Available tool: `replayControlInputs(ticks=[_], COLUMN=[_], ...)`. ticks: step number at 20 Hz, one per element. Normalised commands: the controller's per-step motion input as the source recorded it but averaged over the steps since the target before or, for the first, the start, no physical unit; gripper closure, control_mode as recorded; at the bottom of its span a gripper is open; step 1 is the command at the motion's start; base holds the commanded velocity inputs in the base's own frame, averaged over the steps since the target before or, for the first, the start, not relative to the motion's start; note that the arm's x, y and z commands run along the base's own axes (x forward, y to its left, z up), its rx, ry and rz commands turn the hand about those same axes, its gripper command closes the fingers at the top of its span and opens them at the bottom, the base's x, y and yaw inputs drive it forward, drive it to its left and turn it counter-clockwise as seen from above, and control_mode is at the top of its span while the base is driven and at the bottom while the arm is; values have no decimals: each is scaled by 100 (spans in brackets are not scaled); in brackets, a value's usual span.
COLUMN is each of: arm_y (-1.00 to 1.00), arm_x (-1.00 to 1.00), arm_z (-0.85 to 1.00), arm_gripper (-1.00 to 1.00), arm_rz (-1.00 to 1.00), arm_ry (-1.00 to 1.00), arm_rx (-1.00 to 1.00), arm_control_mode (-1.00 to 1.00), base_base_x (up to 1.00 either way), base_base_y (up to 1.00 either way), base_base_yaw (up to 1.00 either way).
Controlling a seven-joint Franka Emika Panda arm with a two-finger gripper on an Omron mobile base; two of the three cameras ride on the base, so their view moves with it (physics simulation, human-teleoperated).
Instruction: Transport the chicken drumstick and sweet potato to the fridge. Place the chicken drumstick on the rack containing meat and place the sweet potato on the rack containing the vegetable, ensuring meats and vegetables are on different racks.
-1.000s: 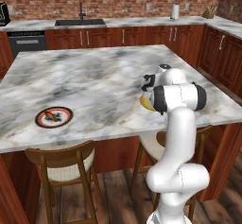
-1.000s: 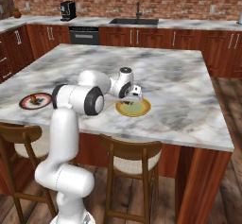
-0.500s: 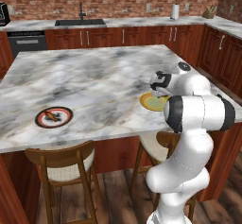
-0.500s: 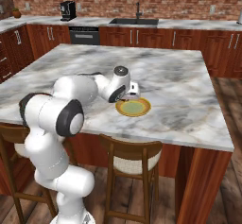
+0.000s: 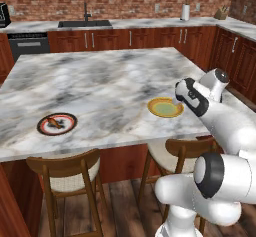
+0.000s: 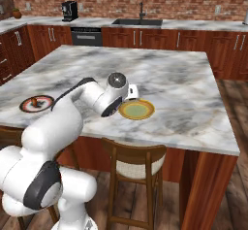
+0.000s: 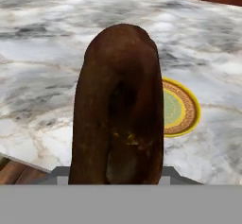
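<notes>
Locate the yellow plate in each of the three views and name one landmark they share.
Left base view: yellow plate right of centre, near the island's front edge.
Right base view: plate at centre, beside the arm.
Hand view: plate right of centre, partly behind the sweet potato.
Shared landmark: the marble island top.

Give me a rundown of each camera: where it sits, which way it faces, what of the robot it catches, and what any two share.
Left base view: behind the arm, to its left, facing the island counter and back-wall sink; the white arm rises at lower right.
Right base view: behind the arm, to its right, same direction; the arm rises at lower left.
Hand view: on the hand, looking along the end effector at the held sweet potato.
Shared: all three show the yellow plate; both base views show the red-rimmed plate with the chicken drumstick.
</notes>
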Motion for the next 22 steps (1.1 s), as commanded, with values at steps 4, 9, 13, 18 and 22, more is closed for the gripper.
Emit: replayControlInputs(ticks=[4, 9, 13, 18, 22], arm_y=[0, 0, 15, 35, 45], arm_x=[-100, -100, -100, -98, -62], arm_z=[88, 81, 61, 59, 51], arm_gripper=[100, 100, 100, 100, 100], arm_rz=[-2, -3, -1, 0, 0], arm_ry=[-1, -1, 0, -5, 0], arm_rx=[0, 1, 4, 1, 0], arm_control_mode=[-100, -100, -100, -100, -100], base_base_x=[0, 0, 0, 0, 0], base_base_y=[0, 0, 0, 0, 0], base_base_yaw=[0, 0, 0, 0, 0])
